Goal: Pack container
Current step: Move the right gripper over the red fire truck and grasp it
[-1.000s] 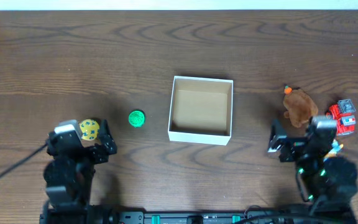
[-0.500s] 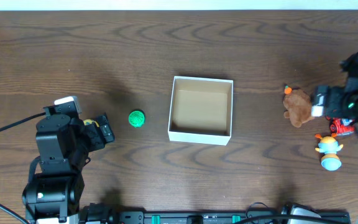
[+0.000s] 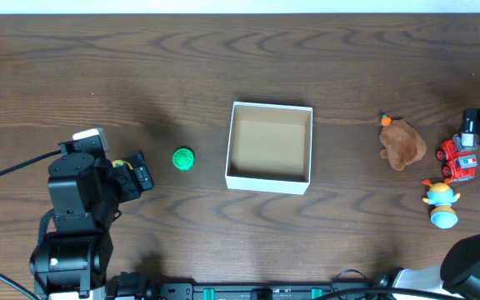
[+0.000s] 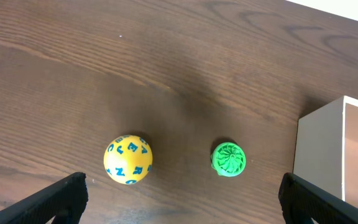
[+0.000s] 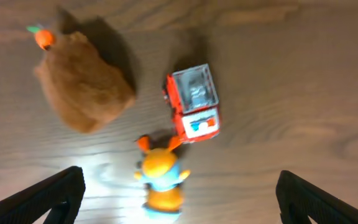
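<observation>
Your left gripper (image 4: 182,190) is spread wide and empty, with the yellow ball (image 4: 128,160) just ahead. Your right gripper (image 5: 179,183) is also wide and seemingly empty near the red truck (image 5: 192,102); the view is blurred.

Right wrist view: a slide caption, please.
Brown plush toy, red toy truck and orange-blue toy figure on wooden table.

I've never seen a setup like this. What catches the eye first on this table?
The open white box stands out first, in the middle of the dark wooden table, with nothing in it. To its left lie a small green ball and a yellow ball with blue letters. Off to the right sit a brown plush toy, a red truck and an orange-and-blue duck figure.
</observation>
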Motion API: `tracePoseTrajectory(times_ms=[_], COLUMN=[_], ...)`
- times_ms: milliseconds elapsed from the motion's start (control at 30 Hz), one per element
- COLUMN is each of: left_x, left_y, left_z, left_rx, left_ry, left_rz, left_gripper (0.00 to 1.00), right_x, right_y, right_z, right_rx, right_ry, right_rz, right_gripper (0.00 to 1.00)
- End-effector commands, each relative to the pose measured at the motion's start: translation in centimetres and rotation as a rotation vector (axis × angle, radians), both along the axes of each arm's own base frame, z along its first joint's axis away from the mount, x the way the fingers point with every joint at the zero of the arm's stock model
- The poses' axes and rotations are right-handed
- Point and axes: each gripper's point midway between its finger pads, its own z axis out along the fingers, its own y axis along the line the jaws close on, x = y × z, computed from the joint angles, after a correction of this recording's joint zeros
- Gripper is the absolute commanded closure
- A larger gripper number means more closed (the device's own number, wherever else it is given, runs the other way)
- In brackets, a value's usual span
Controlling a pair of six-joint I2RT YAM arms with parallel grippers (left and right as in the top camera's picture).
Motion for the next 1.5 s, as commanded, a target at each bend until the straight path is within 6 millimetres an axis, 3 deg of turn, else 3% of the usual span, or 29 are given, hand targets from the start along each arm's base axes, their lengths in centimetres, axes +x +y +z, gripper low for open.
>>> tracePoseTrajectory(times_ms=[0,200,433,667,900,1200,1467], left_x=[0.1,0.1,0.1,0.1,0.1,0.2,0.2], left_y=[0.2,0.2,0.2,0.2,0.2,0.2,0.2], left_z=[0.9,0.9,0.9,0.8,0.7,0.6,0.6], left_rx=[0.004,0.004,0.004,0.004,0.003,0.003,0.003], left_ry=[-0.020,-0.019,-0.019,-0.014,-0.009,-0.005,-0.005], left_rz=[0.008,0.008,0.008,0.008,0.008,0.008,0.008], left_gripper=[0.02,0.02,0.02,0.02,0.02,0.02,0.02], right_x=[1.0,3.0,3.4,3.3,3.0,2.2,1.0], right_y=[-1.3,-1.7,-2.9,-4.1,-3.7,-3.5,-3.3], right_z=[-0.1,-3.6,-9.0,-11.9,-14.0,-14.8,-16.2], right_rx=[-0.071,-0.010,0.079,0.170,0.239,0.244,0.236], right_ry=[0.006,0.026,0.107,0.102,0.126,0.165,0.209], right_rz=[0.141,0.151,0.087,0.027,0.020,0.014,0.008], right_gripper=[0.01,0.01,0.01,0.01,0.01,0.01,0.08])
